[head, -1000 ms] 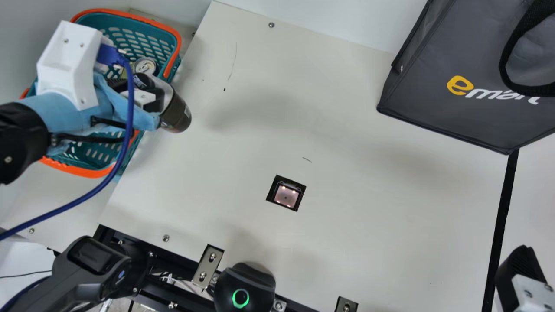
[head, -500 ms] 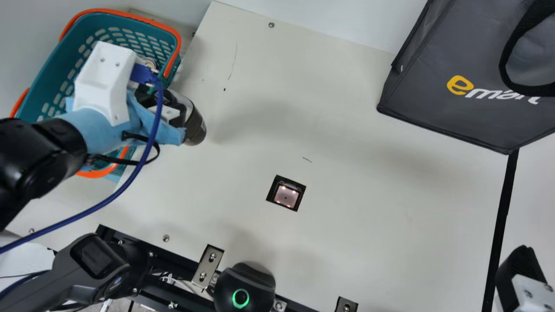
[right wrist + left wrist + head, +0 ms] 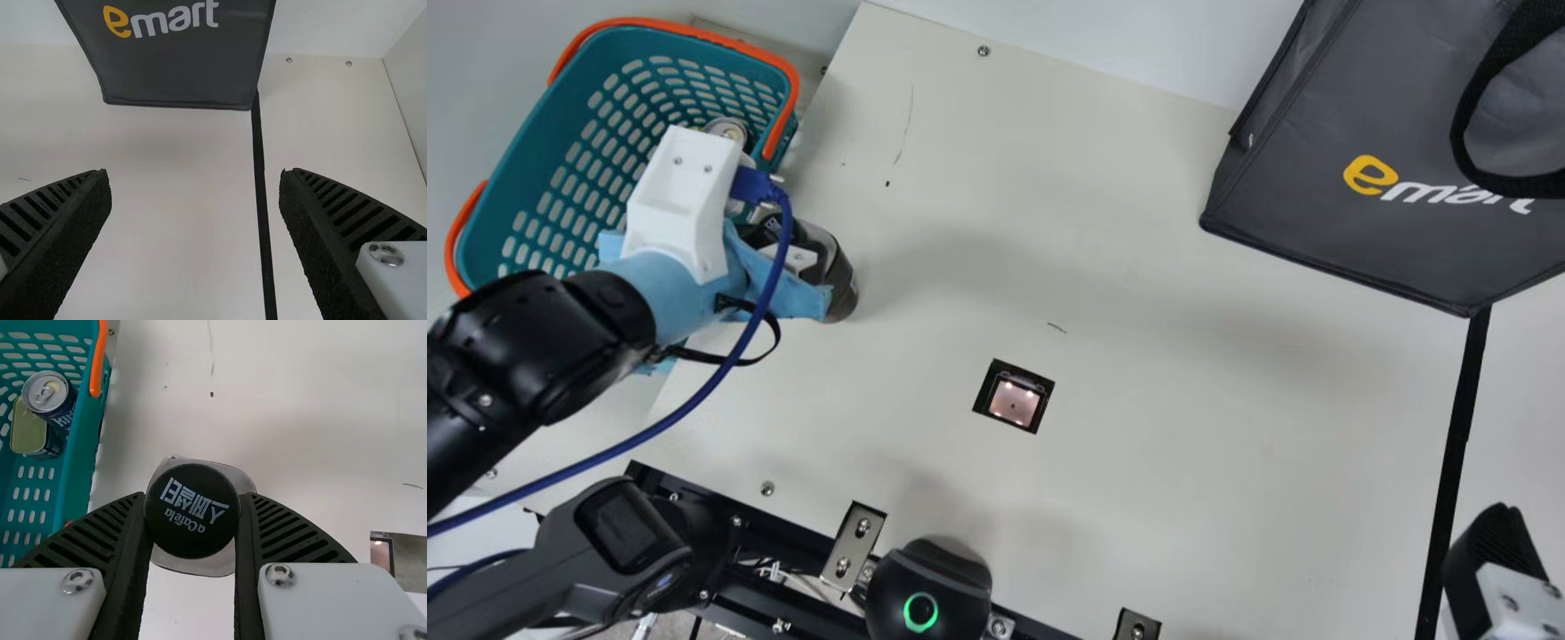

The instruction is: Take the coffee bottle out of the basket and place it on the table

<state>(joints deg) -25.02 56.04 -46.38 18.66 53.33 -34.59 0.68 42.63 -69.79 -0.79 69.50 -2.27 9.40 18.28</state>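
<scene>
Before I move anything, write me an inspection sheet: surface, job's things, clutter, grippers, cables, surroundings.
Surface: cream table, thin dark marks, lit window set in.
Job's things: coffee bottle outside the basket; table contact unclear.
Clutter: two cans in the basket.
Grippers: left gripper shut on the bottle; right gripper open.
Cables: blue cable from left arm, crossing above the table.
Surroundings: dark bag at the far side.

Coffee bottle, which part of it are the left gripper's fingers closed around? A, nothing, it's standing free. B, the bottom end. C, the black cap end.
C: the left wrist view shows the left gripper with its two fingers pressed against opposite sides of the bottle's black cap.
</scene>
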